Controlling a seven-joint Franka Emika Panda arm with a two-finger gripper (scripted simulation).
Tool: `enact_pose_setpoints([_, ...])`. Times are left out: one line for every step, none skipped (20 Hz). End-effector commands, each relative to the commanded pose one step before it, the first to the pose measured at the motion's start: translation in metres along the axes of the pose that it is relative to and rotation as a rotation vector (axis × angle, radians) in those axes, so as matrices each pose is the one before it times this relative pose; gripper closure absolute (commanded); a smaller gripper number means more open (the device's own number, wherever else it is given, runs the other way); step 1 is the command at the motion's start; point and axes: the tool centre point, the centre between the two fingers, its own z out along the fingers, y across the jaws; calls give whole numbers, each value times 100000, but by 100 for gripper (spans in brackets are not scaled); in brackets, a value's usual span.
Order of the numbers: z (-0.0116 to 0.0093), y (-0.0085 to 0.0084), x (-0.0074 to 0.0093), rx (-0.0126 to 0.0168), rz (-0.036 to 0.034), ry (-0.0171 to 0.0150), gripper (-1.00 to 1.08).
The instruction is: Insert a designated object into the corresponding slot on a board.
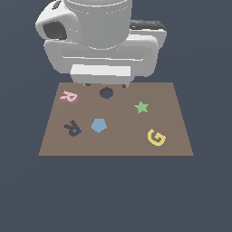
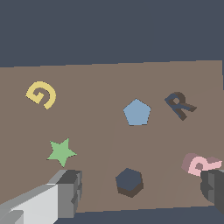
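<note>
The pale pink R block (image 1: 69, 96) (image 2: 200, 164) lies flat on the brown board (image 1: 131, 140) (image 2: 96, 78), near its far corner on the exterior view's left. The dark navy R-shaped slot (image 1: 72, 128) (image 2: 179, 105) is a short way nearer the front edge, on the same side. My gripper (image 1: 106, 84) (image 2: 140, 192) hangs open above the board's far edge with nothing between its fingers. In the wrist view one fingertip (image 2: 213, 189) sits close beside the pink R and the other fingertip (image 2: 66, 192) is near the green star.
A dark hexagonal hole (image 1: 106, 93) (image 2: 129, 181) lies below the gripper. A blue pentagon (image 1: 99, 125) (image 2: 137, 112) sits beside the slot. A green star (image 1: 141, 107) (image 2: 61, 151) and a yellow G (image 1: 156, 137) (image 2: 41, 94) occupy the exterior view's right half.
</note>
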Motion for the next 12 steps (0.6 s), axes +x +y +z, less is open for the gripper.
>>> enact_pose_setpoints([0,1,0,0,0,0,-92])
enact_pose_setpoints([6,-2,-7,-1,-69,0,-92])
enact_pose_setpoints([18,17,-21,3,-169,-1,-92])
enact_pose_setpoints([30,22,-35,5,-293,-2,-92])
enact_pose_setpoints([42,31,-50,7,-408,-2,-92])
enact_pose_setpoints([54,37,-64,9,-530,-3,-92])
enact_pose_setpoints([66,47,-78,11,-644,-4,-92])
enact_pose_setpoints([78,54,-91,13,-763,-5,-92])
enact_pose_setpoints([90,64,-105,15,-876,-5,-92])
enact_pose_setpoints([102,72,-119,17,-991,-6,-92])
enact_pose_setpoints([113,80,-133,19,-1105,-7,-92])
enact_pose_setpoints([125,89,-146,21,-1218,-8,-92])
